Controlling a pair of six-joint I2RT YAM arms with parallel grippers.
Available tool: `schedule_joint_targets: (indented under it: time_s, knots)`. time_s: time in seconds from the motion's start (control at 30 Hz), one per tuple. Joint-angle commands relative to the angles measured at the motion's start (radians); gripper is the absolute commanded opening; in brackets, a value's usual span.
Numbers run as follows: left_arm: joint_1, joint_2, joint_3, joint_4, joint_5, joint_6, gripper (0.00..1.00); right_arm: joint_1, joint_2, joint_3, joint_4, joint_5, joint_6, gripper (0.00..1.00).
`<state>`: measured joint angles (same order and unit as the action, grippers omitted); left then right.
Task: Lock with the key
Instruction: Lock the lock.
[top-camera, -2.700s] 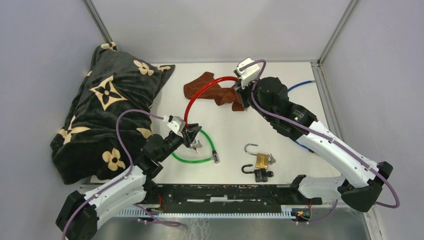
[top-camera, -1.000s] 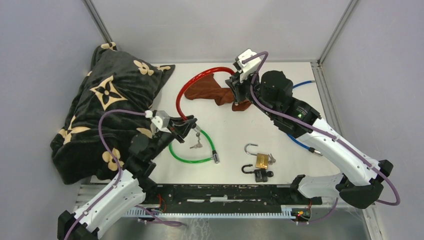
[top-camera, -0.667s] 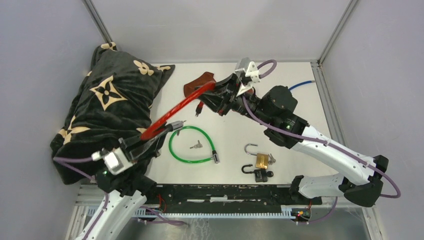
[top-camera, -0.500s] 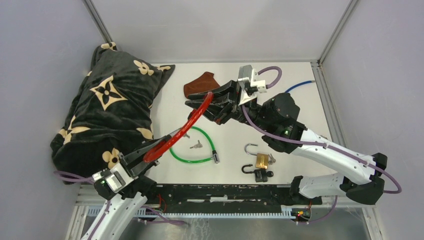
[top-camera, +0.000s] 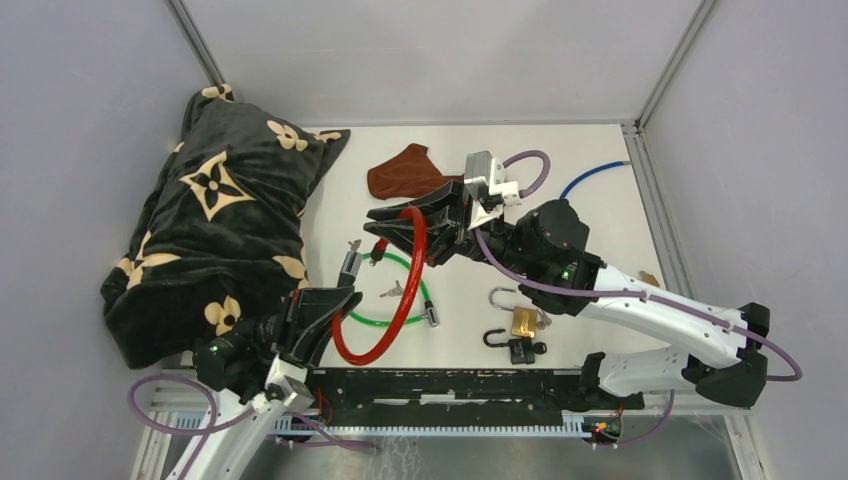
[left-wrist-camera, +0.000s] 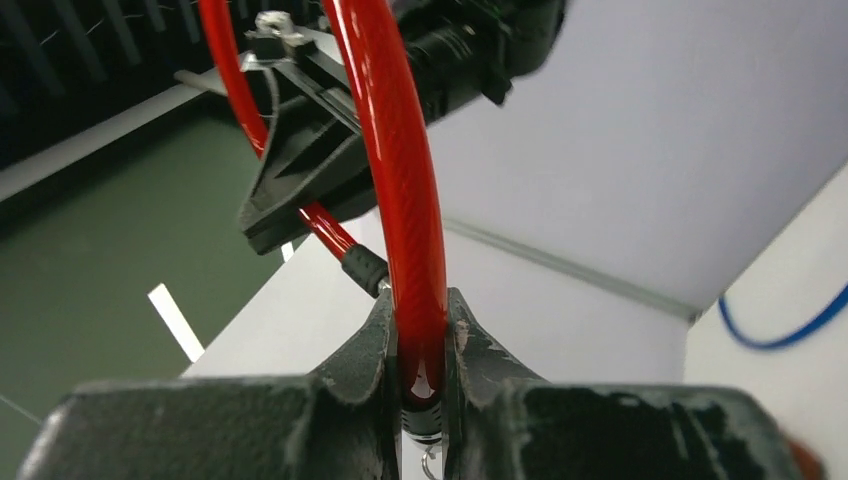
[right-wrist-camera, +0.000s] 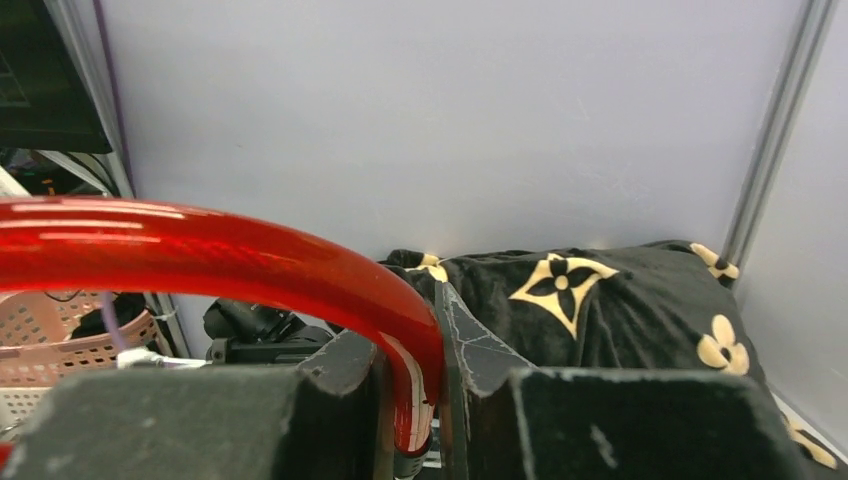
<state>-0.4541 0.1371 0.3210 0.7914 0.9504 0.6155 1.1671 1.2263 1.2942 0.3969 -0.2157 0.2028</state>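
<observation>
Top external: now lifted off table, swung toward 6 o'clock. Red cable lock (top-camera: 402, 290) clamped by left gripper (top-camera: 336, 316) and right gripper (top-camera: 402, 228). Ends unjoined; locking pending.

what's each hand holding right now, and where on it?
Both hold the red cable lock. The left hand is clamped on the cable just short of one end; the right hand is clamped near the other end.

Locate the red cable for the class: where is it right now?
In the top view, centre, the red cable is held above the table between the left gripper and right gripper, arching over the green cable.
</observation>
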Motion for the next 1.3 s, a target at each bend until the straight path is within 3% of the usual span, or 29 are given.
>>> schedule_joint_targets:
  time_s: [0.0,0.17,0.3,0.5,0.67,0.73,0.77,0.83,1.0,1.13,1.27]
  knots:
    - [0.003,-0.002,0.072,-0.367,0.163,0.581,0.02,0.001,-0.061,0.011,0.049,0.057,-0.015,0.00]
    - [0.003,0.034,0.168,-0.884,0.198,1.116,0.02,0.001,-0.055,0.009,0.026,0.066,-0.047,0.00]
    - [0.002,0.072,0.207,-1.098,0.192,1.338,0.02,0.002,-0.017,0.040,-0.002,0.069,-0.072,0.00]
    - [0.003,0.087,0.218,-1.247,0.172,1.499,0.02,0.002,0.048,0.096,-0.050,0.059,-0.093,0.00]
    - [0.003,0.078,0.219,-1.260,0.163,1.452,0.02,0.002,0.045,0.104,-0.091,0.099,-0.122,0.00]
    - [0.003,0.070,0.232,-1.220,0.156,1.222,0.02,0.001,0.032,0.100,-0.122,0.159,-0.148,0.00]
    - [0.003,0.065,0.233,-1.155,0.140,1.039,0.02,-0.001,0.026,0.102,-0.140,0.200,-0.167,0.00]
    - [0.003,0.072,0.220,-0.985,0.071,0.510,0.02,-0.001,0.015,0.104,-0.191,0.298,-0.222,0.00]
    - [0.003,0.135,0.181,-0.782,-0.187,-0.276,0.02,-0.007,-0.022,0.095,-0.302,0.602,-0.336,0.00]
    - [0.003,0.202,0.171,-0.756,-0.473,-0.750,0.02,-0.034,-0.029,0.101,-0.416,0.780,-0.376,0.00]
    - [0.001,0.271,0.200,-0.835,-0.733,-1.028,0.02,-0.081,-0.025,0.089,-0.510,0.851,-0.358,0.00]
